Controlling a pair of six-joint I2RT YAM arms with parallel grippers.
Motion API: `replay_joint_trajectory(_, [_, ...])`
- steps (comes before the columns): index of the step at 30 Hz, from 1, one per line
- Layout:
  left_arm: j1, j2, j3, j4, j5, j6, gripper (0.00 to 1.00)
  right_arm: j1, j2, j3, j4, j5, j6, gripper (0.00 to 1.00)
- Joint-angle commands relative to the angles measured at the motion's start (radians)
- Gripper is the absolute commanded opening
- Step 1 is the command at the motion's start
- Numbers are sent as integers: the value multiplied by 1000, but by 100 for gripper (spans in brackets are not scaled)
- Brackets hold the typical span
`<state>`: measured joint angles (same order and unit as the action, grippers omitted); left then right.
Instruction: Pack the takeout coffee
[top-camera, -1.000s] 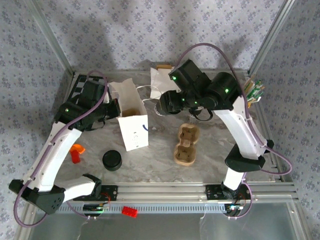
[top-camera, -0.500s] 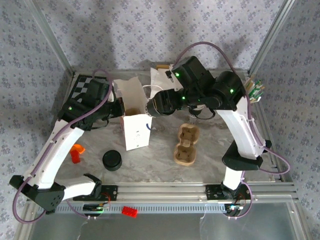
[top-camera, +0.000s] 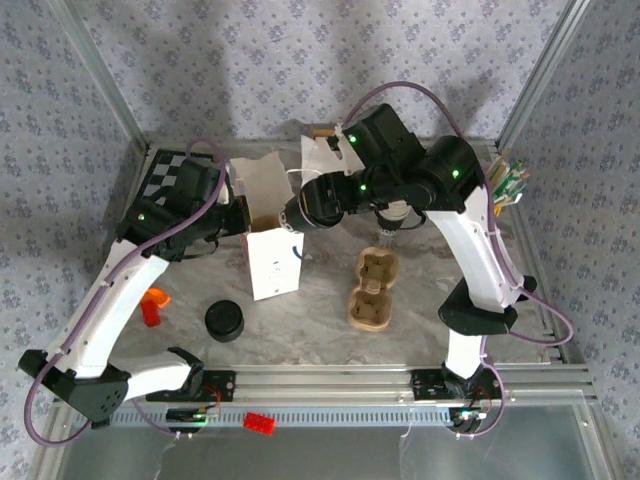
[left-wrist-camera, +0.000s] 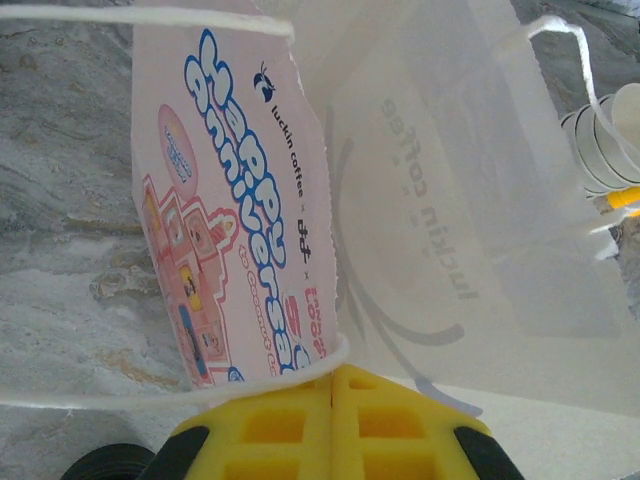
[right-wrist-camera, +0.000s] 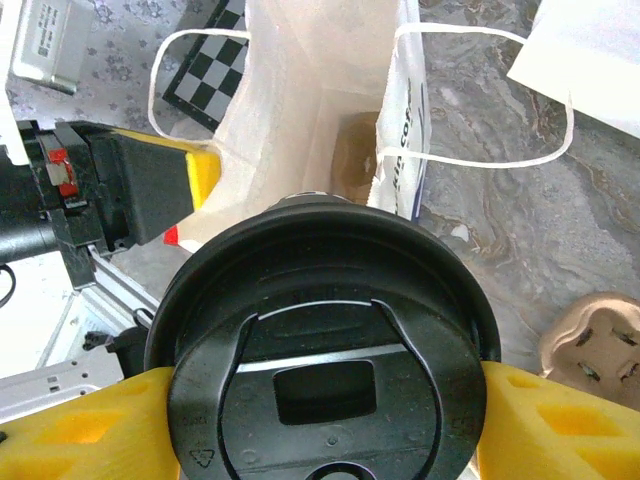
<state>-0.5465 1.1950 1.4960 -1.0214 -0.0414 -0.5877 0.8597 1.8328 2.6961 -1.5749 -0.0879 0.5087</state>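
The takeout coffee (right-wrist-camera: 325, 370) shows its black lid facing the right wrist camera, and my right gripper (right-wrist-camera: 325, 400) is shut on the cup, a yellow finger (right-wrist-camera: 560, 420) on each side. It hangs tilted over the open mouth of the white paper bag (right-wrist-camera: 300, 130). From above, the right gripper (top-camera: 297, 214) with the cup is at the bag's (top-camera: 272, 265) upper right rim. My left gripper (top-camera: 238, 215) is shut on the bag's left rim. In the left wrist view its yellow fingers (left-wrist-camera: 300, 425) meet against the bag wall (left-wrist-camera: 470, 200) under a string handle (left-wrist-camera: 150, 395).
A brown cup carrier (top-camera: 372, 290) lies right of the bag, and a black lid stack (top-camera: 224, 320) sits in front left of it. A stack of lidless cups (left-wrist-camera: 600, 150) stands behind the carrier. A second flat bag (top-camera: 322, 158) lies at the back. An orange object (top-camera: 152, 305) is at the left.
My right gripper has carried the cup leftward, from beside the bag to over its opening. The left gripper has drawn the bag's rim a little to the right, standing the bag more upright.
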Motion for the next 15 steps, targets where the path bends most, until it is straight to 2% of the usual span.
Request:
replay_joint_trajectory(1, [-14, -6, 35, 14, 2, -3, 0, -8, -9, 30, 39, -41, 11, 67])
replay_joint_trajectory(6, [-30, -2, 42, 15, -1, -7, 0, -24, 4, 33, 76, -77, 19, 67])
replay_joint_trajectory(15, [-44, -3, 50, 22, -1, -27, 0, -41, 13, 17, 72, -69, 51, 67])
